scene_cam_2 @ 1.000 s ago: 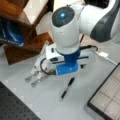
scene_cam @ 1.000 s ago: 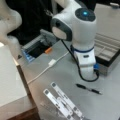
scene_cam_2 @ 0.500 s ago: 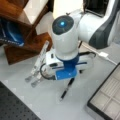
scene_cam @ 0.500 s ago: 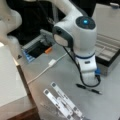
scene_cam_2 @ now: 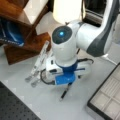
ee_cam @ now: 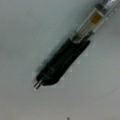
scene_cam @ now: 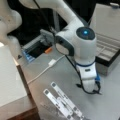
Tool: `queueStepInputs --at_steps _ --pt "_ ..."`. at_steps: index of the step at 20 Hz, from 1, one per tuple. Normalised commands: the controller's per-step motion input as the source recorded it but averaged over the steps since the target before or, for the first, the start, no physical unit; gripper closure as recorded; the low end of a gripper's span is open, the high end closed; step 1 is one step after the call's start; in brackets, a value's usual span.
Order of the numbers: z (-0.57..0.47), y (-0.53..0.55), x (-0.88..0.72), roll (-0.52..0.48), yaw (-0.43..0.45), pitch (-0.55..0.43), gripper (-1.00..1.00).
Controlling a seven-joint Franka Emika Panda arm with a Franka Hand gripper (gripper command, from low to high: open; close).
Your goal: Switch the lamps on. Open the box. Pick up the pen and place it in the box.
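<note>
Black pen (ee_cam: 62, 60) directly beneath claw

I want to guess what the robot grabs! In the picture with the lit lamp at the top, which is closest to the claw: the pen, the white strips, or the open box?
The claw is low over the table.
1. The pen: right under it.
2. The white strips: toward the left.
3. The box: far right, lid open.
</note>
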Motion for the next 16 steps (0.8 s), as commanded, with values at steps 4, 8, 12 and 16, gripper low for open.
queueStepInputs --at_steps 4,8,12,16 --pt "-0.27 -0.11 -0.09 -0.117 0.042 -0.203 -1.00" --pt "-0.17 -0.04 -0.13 -0.155 0.050 -0.130 -1.00" --pt "-0.10 0.06 -0.12 -0.179 0.041 -0.083 -1.00" --pt "-0.10 0.10 -0.08 -0.169 0.049 -0.104 -1.00"
